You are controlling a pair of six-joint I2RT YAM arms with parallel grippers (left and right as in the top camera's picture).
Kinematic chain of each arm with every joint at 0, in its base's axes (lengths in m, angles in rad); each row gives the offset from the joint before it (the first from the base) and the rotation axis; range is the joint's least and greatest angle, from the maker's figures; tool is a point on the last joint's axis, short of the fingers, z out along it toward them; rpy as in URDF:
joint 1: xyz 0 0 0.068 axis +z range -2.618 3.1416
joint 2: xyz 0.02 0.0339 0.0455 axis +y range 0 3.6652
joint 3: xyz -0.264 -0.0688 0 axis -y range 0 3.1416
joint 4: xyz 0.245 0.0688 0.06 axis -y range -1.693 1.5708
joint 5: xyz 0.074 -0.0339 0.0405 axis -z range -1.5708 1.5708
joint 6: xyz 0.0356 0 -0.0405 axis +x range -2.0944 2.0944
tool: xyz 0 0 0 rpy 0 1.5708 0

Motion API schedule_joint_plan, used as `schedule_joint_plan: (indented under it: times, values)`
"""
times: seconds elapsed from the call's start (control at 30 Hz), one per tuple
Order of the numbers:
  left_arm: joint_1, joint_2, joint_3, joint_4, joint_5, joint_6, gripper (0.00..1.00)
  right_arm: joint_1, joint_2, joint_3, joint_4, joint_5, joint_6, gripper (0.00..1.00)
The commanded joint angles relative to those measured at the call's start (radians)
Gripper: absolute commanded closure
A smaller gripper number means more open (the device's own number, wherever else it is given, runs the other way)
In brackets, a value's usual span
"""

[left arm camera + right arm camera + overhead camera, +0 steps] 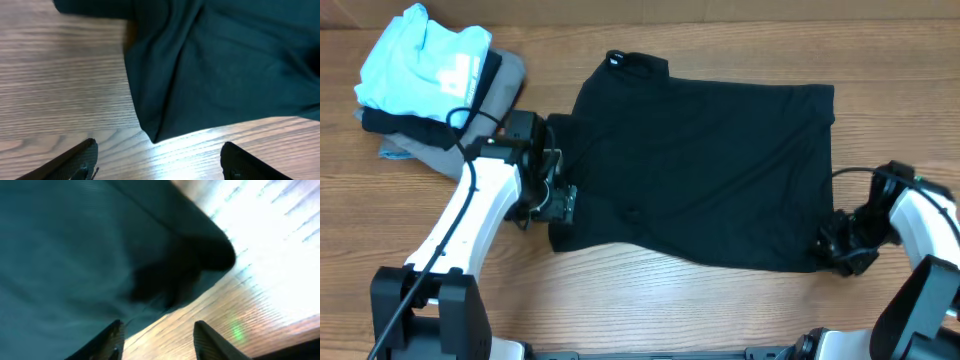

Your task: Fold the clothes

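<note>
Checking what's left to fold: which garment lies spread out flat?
The black polo shirt, spread out alone; the light blue shirt and grey garment sit stacked together.

There is one black shirt (700, 170) with one collar (635, 62), spread on the one bench (650, 300). One pile (430, 95) of clothes sits at the far left. Three layers can be told apart in it: one light blue shirt (420, 55), one dark piece (382, 120) and one grey piece (505, 85). There are two arms, the left arm (470, 225) and the right arm (925, 215). There are two hands, the left hand (159, 155) and the right hand (159, 335). Each wrist view shows two fingers (75, 161), four in all.
</note>
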Motion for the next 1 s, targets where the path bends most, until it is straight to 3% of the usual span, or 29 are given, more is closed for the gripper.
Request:
schedule_joint_plan:
  times: [0.0, 0.17, 0.2, 0.27, 0.3, 0.47, 0.67, 0.8, 0.93, 0.97]
  values:
    - [-0.006, -0.009, -0.047, 0.030, 0.011, -0.014, 0.18, -0.002, 0.000, -0.060, 0.043, 0.050, 0.060, 0.51]
    - [-0.006, -0.009, -0.051, 0.048, 0.011, -0.014, 0.18, -0.002, -0.001, -0.077, 0.090, 0.075, 0.083, 0.63]
    - [-0.006, -0.009, -0.051, 0.051, 0.011, -0.014, 0.18, -0.002, -0.001, -0.077, 0.098, 0.076, 0.087, 0.69]
    - [-0.006, -0.009, -0.051, 0.054, 0.009, -0.014, 0.19, -0.002, -0.001, -0.070, 0.093, 0.076, 0.086, 0.95]
    - [-0.006, -0.009, -0.051, 0.054, 0.008, -0.014, 0.19, -0.002, -0.001, -0.059, 0.072, 0.084, 0.086, 0.96]
    - [-0.006, -0.009, -0.051, 0.056, 0.008, -0.013, 0.18, -0.003, -0.004, 0.032, -0.046, 0.145, 0.095, 0.96]
    - [-0.006, -0.009, -0.051, 0.055, 0.008, -0.014, 0.18, -0.003, -0.004, 0.042, -0.060, 0.146, 0.133, 0.96]
    - [-0.006, -0.009, -0.051, 0.051, 0.014, -0.006, 0.10, -0.003, -0.003, 0.035, -0.055, 0.145, 0.181, 0.96]
    - [-0.007, -0.009, -0.051, 0.052, 0.057, 0.026, 0.07, -0.003, -0.004, 0.005, -0.024, 0.145, 0.185, 0.84]
    - [-0.006, -0.009, -0.051, 0.053, 0.076, 0.037, 0.06, -0.003, -0.004, -0.004, -0.017, 0.146, 0.192, 0.75]
